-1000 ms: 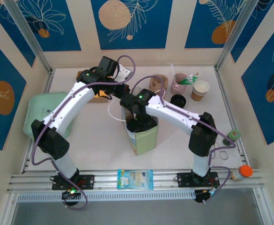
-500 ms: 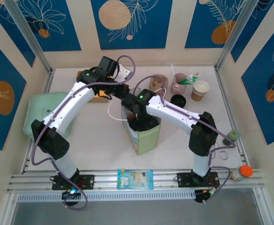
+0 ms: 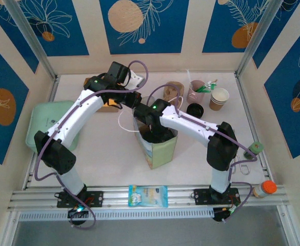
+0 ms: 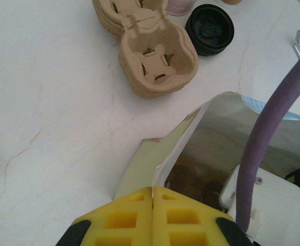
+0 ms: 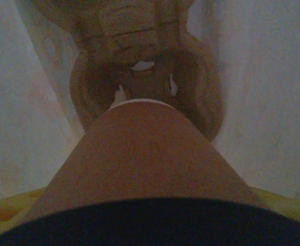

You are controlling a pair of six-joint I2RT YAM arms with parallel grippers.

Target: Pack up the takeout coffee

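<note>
One coffee cup (image 5: 139, 154), brown paper with a black lid (image 5: 150, 225), hangs inside the paper bag (image 3: 160, 151) at the middle of the table (image 4: 47, 102). It is gripped across its upper body by the right gripper (image 3: 152, 134), whose jaws stand wide around it, with the yellow pads (image 5: 6, 212) showing at either side of it. Its base sits just above a cardboard cup carrier (image 5: 144, 77) lying at the bottom of the bag, probably so the cup can drop into one of the wells and stay upright. Whether the base already touches the carrier cannot be told. The left gripper (image 4: 153, 197) is closed tight on the bag's far left rim, pinching the paper, seemingly to hold the mouth open and keep the bag from tipping while the other arm reaches in. On the far side of the bag lie a stack of spare carriers (image 4: 157, 64) and a loose black lid (image 4: 210, 29). Compared with a second ago, the right arm has sunk slightly deeper into the bag and the bag's right rim has spread a little; the left arm has hardly moved.
</note>
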